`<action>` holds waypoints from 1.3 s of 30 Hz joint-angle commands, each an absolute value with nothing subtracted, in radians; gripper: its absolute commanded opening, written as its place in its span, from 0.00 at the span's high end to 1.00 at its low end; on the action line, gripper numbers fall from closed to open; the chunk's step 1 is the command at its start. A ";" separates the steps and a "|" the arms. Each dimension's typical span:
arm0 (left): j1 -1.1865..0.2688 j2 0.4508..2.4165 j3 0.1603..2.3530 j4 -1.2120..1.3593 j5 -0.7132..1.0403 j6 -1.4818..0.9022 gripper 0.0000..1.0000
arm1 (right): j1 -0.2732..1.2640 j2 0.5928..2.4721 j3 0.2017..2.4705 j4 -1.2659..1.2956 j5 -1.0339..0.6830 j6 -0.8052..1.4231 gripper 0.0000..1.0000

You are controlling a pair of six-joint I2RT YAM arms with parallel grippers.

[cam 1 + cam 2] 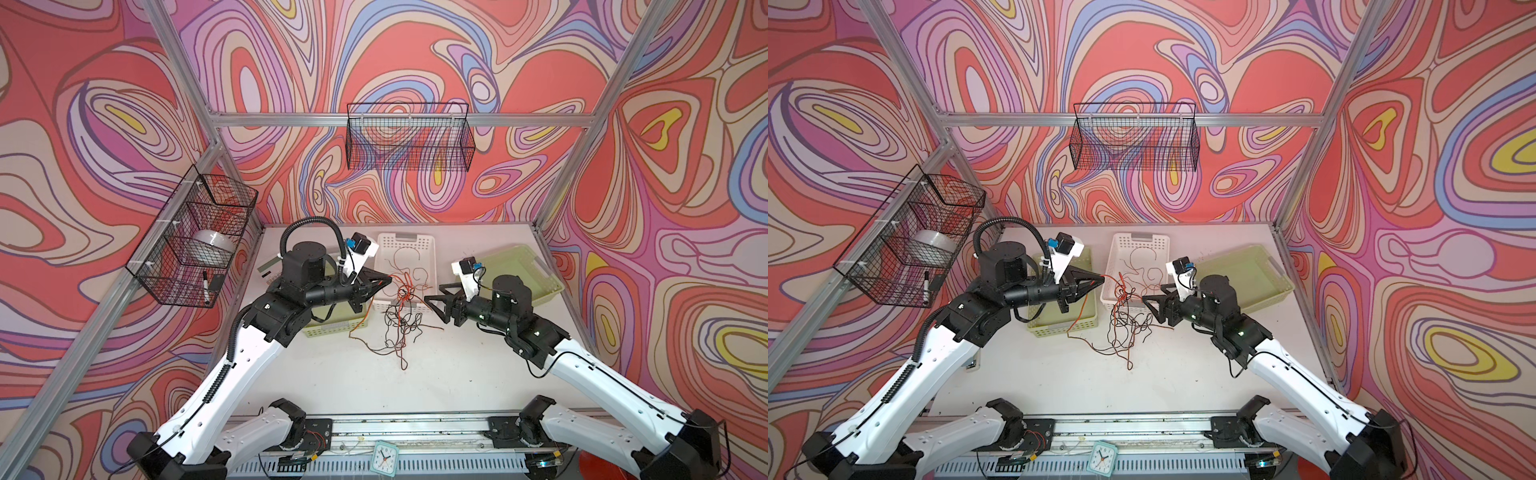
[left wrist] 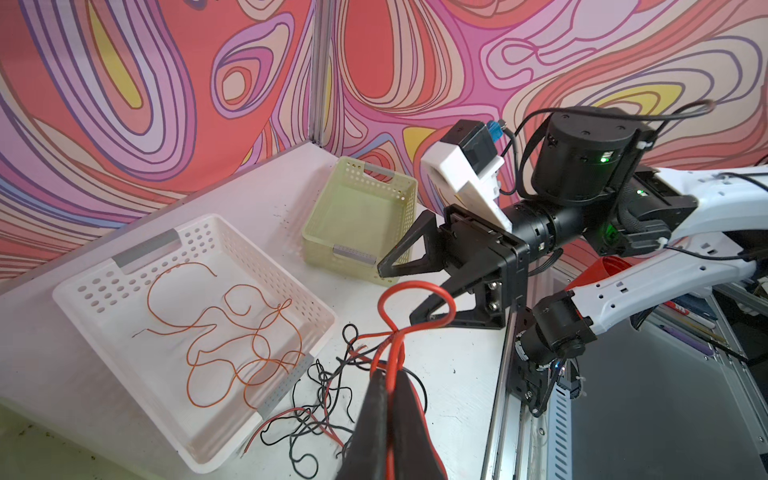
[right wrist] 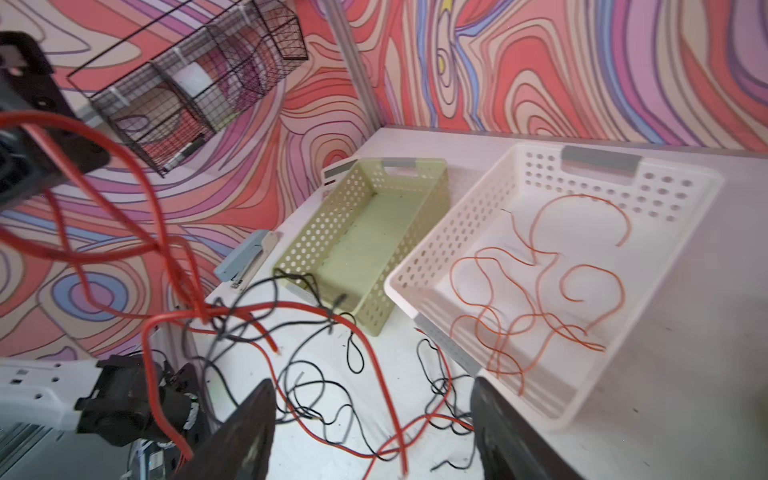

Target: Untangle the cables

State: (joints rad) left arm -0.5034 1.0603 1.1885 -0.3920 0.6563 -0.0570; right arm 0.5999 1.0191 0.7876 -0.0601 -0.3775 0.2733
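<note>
**Left pincer clamped on a red cable, right pincer agape**

The left gripper (image 1: pixel 388 281) is pinched together on a red cable (image 2: pixel 413 284). From its tips the tangle of cables (image 1: pixel 400 322) hangs down onto the white table (image 1: pixel 332 374), in front of the white basket (image 1: pixel 405 243), where orange wires (image 1: pixel 411 266) lie loose. The right gripper (image 1: pixel 432 293) stands just right of the raised red loop, jaws apart and holding nothing.
</note>
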 commanded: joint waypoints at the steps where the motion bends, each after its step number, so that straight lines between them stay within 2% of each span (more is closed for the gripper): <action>1: -0.523 1.070 1.177 -0.349 0.652 -0.062 1.00 | 0.632 1.061 0.820 -0.003 -0.472 0.266 0.25; 7: -0.543 1.084 1.177 -0.346 0.631 -0.058 1.00 | 0.647 1.096 0.811 0.060 -0.508 0.311 0.31; 9: -0.549 1.089 1.178 -0.344 0.629 -0.058 1.00 | 0.647 1.104 0.812 0.045 -0.517 0.308 0.38; 13: -0.555 1.094 1.184 -0.348 0.616 -0.054 1.00 | 0.647 1.098 0.807 0.011 -0.495 0.302 0.68; 20: -0.555 1.090 1.194 -0.339 0.594 -0.061 1.00 | 0.649 1.086 0.783 0.007 -0.509 0.293 1.00; 27: -0.555 1.077 1.205 -0.322 0.544 -0.064 1.00 | 0.651 1.110 0.747 -0.038 -0.493 0.310 1.00; 35: -0.547 1.059 1.265 -0.315 0.480 -0.058 1.00 | 0.651 1.165 0.553 -0.108 -0.324 0.405 1.00; 39: -0.540 1.053 1.291 -0.309 0.488 -0.054 1.00 | 0.645 1.217 0.481 -0.150 -0.163 0.537 1.00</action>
State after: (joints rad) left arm -0.5491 1.0840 1.2362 -0.3695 0.4969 -0.0566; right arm 0.6476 1.1938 0.5194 -0.0601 -0.3180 0.4267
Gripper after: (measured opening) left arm 0.059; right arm 0.047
